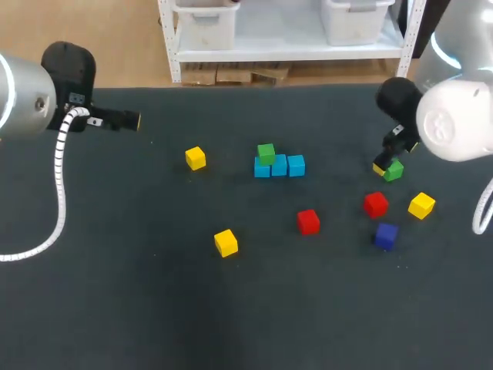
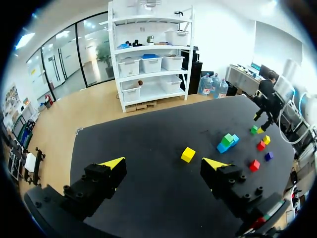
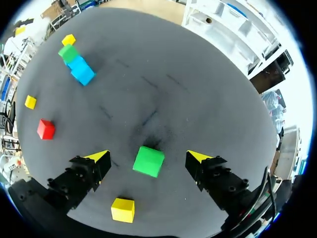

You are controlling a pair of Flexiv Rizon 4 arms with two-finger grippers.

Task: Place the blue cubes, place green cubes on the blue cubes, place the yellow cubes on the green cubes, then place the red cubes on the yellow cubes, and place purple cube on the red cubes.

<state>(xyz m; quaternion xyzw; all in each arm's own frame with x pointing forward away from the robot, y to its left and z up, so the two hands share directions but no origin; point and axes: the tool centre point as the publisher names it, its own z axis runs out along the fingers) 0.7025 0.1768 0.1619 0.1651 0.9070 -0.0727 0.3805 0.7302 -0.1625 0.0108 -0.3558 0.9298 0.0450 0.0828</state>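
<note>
A green cube [image 3: 148,161] sits on the dark table [image 1: 115,308], at its right side, between the wide-spread fingers of the right gripper [image 3: 147,155]; neither yellow tip touches it. Near it lie a red cube [image 1: 375,203], a yellow cube [image 1: 421,205] and a purple cube [image 1: 386,235]. Mid-table, three blue cubes [image 1: 279,165] form a touching row, with a second green cube [image 1: 266,153] on its left end. Another red [image 1: 308,221] and two more yellows [image 1: 196,158] [image 1: 226,242] lie scattered around. The left gripper [image 2: 164,162] hangs spread over the far left.
</note>
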